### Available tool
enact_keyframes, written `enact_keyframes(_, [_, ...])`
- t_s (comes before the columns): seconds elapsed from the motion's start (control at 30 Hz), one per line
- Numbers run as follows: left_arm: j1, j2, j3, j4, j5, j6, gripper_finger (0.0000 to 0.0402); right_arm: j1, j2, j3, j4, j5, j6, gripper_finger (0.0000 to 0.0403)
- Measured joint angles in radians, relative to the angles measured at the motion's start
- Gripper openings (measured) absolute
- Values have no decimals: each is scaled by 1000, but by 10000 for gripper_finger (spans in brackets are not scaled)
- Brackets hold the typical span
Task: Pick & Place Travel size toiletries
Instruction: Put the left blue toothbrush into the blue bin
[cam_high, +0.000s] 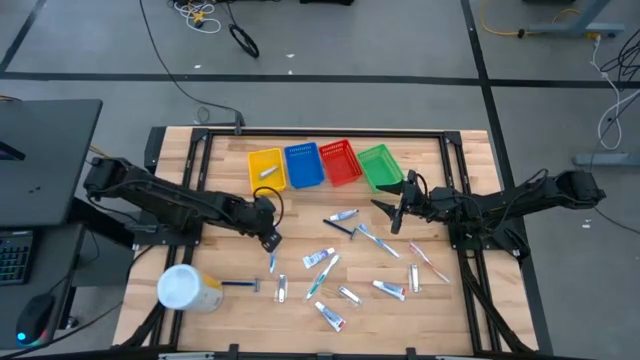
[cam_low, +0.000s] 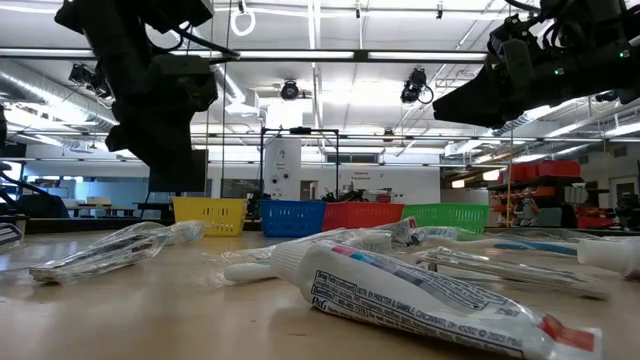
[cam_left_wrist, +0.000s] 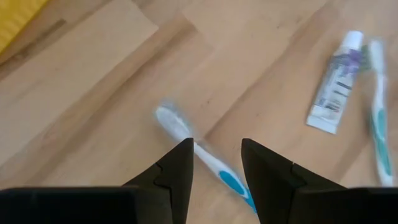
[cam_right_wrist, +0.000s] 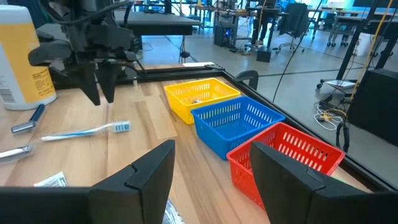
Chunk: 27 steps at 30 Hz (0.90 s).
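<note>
toothbrush (cam_left_wrist: 205, 155) lies flat on the table (cam_high: 440, 300) just under the left gripper (cam_left_wrist: 214, 165), whose half-spread fingers hold nothing and could skid off its thin handle, while the right gripper (cam_right_wrist: 211, 168) hangs wide and empty near the green basket (cam_high: 380, 165).

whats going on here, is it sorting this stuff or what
Two robot arms are working over toiletries scattered on a table. The left gripper hangs open just above a blue-and-white toothbrush, not gripping it yet. The right gripper waits open near the green basket, holding nothing. Only the yellow basket shows an item inside; most tubes and brushes lie loose.
</note>
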Motion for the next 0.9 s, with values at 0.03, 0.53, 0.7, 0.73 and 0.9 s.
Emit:
enact_keyframes(0.03, [-2, 1, 0, -1, -4, -6, 146, 0, 0, 0, 0, 0, 6, 220])
enact_keyframes(0.53, [-16, 181, 0, 5, -10, -38, 151, 0, 19, 2, -77, -143, 138, 220])
enact_keyframes(0.7, [-16, 214, 0, 55, -10, -37, 151, 0, 60, 12, -91, -122, 142, 220])
enact_keyframes(0.73, [-14, 217, 0, 54, -10, -37, 151, 0, 70, 20, -91, -122, 142, 220])
enact_keyframes(0.9, [-14, 246, 1, 65, -3, -36, 151, 0, 163, 103, -137, -123, 140, 220])
